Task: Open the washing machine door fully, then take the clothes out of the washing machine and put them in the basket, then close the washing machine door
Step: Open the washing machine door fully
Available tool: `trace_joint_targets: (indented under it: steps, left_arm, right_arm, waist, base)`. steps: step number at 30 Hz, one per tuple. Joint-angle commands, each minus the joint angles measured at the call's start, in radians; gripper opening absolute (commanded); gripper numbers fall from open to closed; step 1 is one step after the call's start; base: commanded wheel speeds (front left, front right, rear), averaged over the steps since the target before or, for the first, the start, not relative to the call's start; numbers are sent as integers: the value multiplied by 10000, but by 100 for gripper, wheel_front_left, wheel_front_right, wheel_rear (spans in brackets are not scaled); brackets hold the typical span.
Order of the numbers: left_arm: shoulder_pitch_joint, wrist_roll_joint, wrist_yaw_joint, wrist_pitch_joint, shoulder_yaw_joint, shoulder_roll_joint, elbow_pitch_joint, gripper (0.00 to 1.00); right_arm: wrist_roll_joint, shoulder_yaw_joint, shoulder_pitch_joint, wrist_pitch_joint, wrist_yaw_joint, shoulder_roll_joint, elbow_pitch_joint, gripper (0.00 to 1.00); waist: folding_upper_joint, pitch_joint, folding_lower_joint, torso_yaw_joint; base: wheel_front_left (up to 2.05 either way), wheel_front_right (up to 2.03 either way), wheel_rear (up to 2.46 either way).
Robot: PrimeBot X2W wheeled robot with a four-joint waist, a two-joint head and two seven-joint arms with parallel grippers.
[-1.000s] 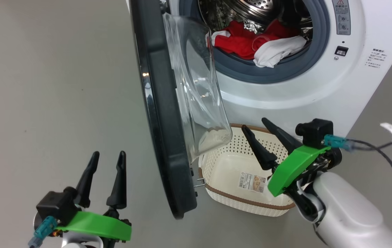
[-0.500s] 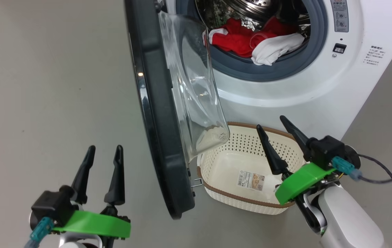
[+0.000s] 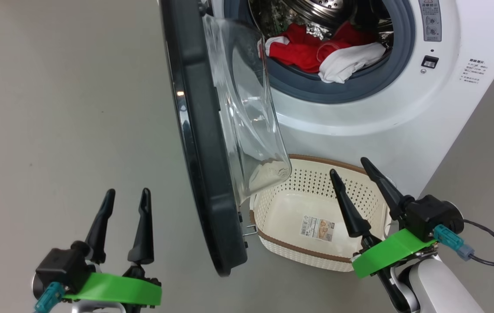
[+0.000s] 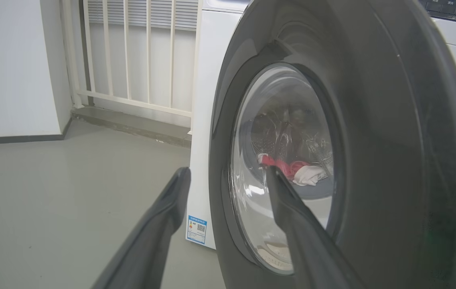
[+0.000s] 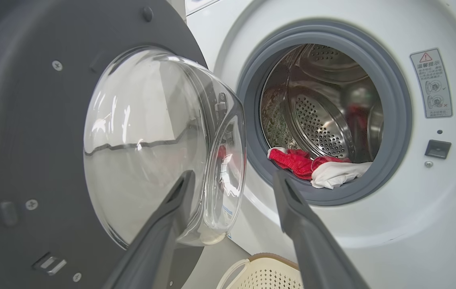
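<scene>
I see the washing machine door [image 3: 203, 174] swung open; my left pincer [image 3: 127, 191] and right pincer [image 3: 348, 166] both gape empty.
The left pincer sits left of the glossy black-rimmed door; the right one hovers right of it, above the perforated cream basket [image 3: 307, 261]. Soft red-and-white clothes [image 3: 312, 52] lie beyond the door in the steel drum [image 5: 324, 128].

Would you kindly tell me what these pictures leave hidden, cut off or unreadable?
- Head view: the top of the washing machine is cut off by the upper edge.
- Head view: the left end of the basket is blurred behind the glass of the washing machine door.
- The printed labels are too small to read.
- The clothes are bunched, so their count is unclear.
</scene>
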Motion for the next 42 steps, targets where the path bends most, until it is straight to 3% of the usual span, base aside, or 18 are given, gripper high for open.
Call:
trace_joint_targets:
  steps: [1, 16, 17, 18, 19, 29, 42]
  left_arm:
    - [-42, 95, 4, -49, 377, 98, -295, 100]
    - [-91, 262, -105, -49, 383, 64, -108, 100]
    - [-94, 269, -119, -49, 380, 63, -94, 85]
    - [-98, 272, -132, -49, 380, 63, -84, 21]
    - [-103, 281, -140, -49, 372, 62, -75, 0]
    - [-454, 457, -176, -49, 347, 57, -921, 0]
    - [-1327, 826, -361, -49, -178, 56, -3447, 0]
  right_arm:
    - [-27, 141, -24, -63, 65, 88, -307, 100]
    - [104, 141, 90, -64, 65, 89, -423, 100]
    - [121, 161, 91, -64, 65, 89, -418, 100]
    - [130, 177, 94, -64, 65, 89, -414, 100]
    - [137, 193, 100, -64, 65, 89, -407, 100]
    - [231, 219, 76, -64, 65, 89, -324, 100]
    - [320, 421, 18, -64, 65, 89, -247, 100]
  waist:
    - [0, 1, 0, -1]
    - [0, 62, 0, 21]
    - [0, 64, 0, 21]
    - [0, 61, 0, 19]
    - [0, 52, 0, 18]
    - [0, 27, 0, -9]
    - [0, -78, 0, -109]
  base:
    - [0, 0, 0]
    - [0, 0, 0]
    - [0, 0, 0]
    - [0, 0, 0]
    - [0, 0, 0]
    - [0, 0, 0]
    - [0, 0, 0]
